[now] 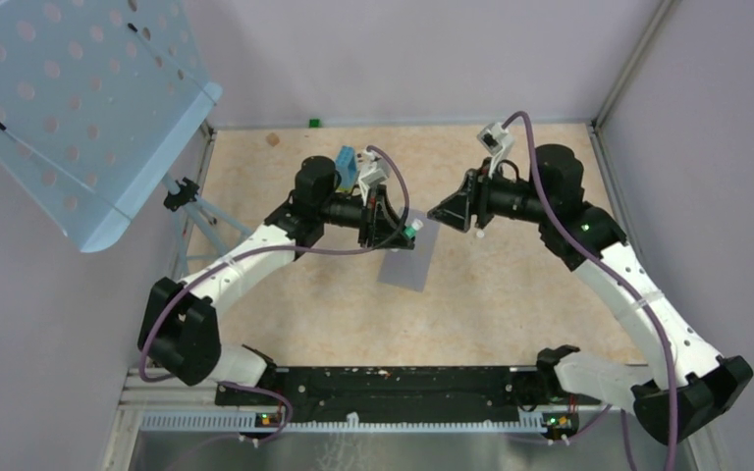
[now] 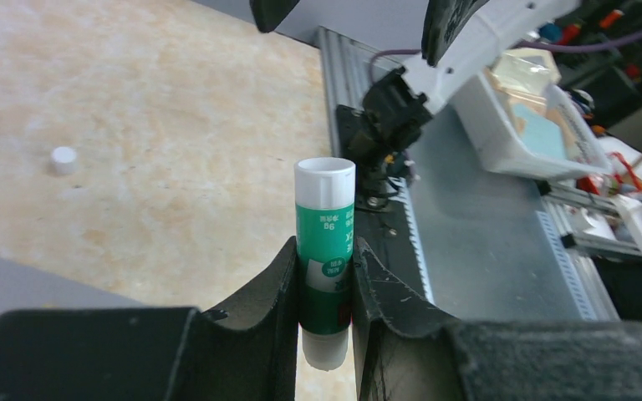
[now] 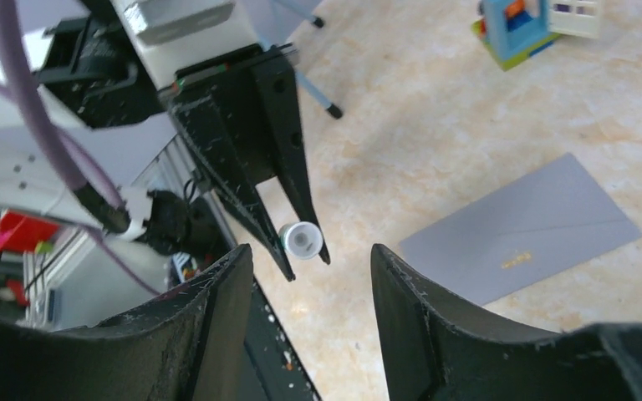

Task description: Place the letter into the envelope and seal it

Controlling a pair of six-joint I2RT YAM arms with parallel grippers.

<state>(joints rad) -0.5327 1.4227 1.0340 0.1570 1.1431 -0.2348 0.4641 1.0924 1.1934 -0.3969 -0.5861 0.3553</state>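
You have the envelope lying flat mid-table. Your left gripper above its far end pinches the uncapped glue stick. Your right gripper stands half-open, empty. A white cap lies right of the envelope.

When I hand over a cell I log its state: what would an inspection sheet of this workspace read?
Surface: tan table, mottled.
Job's things: grey envelope lies flat; letter not seen.
Clutter: white cap loose on the table; blocks towards the back.
Grippers: left gripper shut on a tilted glue stick; right gripper open, empty.
Cables: purple cable runs along each arm.
Surroundings: blue perforated panel on a tripod at the left; grey walls.
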